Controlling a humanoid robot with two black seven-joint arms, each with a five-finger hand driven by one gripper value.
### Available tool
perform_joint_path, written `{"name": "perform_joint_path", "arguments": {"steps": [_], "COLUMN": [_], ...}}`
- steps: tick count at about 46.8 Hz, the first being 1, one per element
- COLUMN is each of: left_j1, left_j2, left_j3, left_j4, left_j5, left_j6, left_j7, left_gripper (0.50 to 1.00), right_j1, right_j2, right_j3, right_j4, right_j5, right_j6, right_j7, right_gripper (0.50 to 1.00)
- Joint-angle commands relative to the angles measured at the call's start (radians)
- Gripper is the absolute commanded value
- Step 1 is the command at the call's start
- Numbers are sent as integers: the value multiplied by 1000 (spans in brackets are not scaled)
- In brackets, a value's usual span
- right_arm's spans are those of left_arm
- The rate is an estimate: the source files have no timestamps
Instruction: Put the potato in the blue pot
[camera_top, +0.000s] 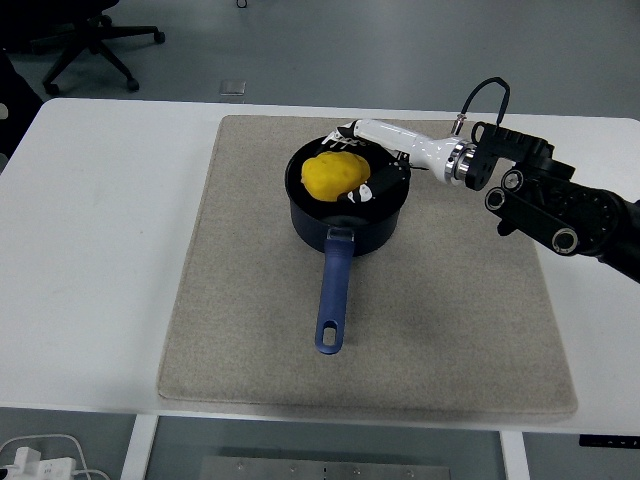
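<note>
The yellow potato (330, 175) is inside the rim of the blue pot (345, 232), which stands on the beige mat with its long blue handle (332, 298) pointing toward the near edge. My right hand (348, 170) reaches in from the right over the pot. Its white fingers (340, 143) curl around the potato's far side and its thumb (362, 193) presses on the near right side, so it is shut on the potato. Whether the potato rests on the pot's bottom is hidden. My left arm does not show.
A beige mat (240, 300) covers the middle of the white table (100, 250). An office chair (90, 35) stands on the floor beyond the far left corner. Cables and a white plug (30, 460) lie below the near edge at left.
</note>
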Motion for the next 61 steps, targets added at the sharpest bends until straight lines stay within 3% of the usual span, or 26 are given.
{"name": "perform_joint_path", "arguments": {"steps": [1, 52, 61], "left_j1": [0, 0, 0], "left_j2": [0, 0, 0], "left_j3": [0, 0, 0], "left_j4": [0, -5, -6], "left_j5": [0, 0, 0], "left_j6": [-1, -5, -5], "left_j7": [0, 0, 0], "left_gripper": [996, 996, 996], "right_j1": [2, 55, 63], "right_j2": [1, -22, -42], "right_j3": [1, 4, 7], "right_j4": [0, 0, -6], "right_j5": [0, 4, 141], "right_j6": [0, 29, 31], "right_j7": [-2, -7, -14], "right_gripper": [854, 862, 862]}}
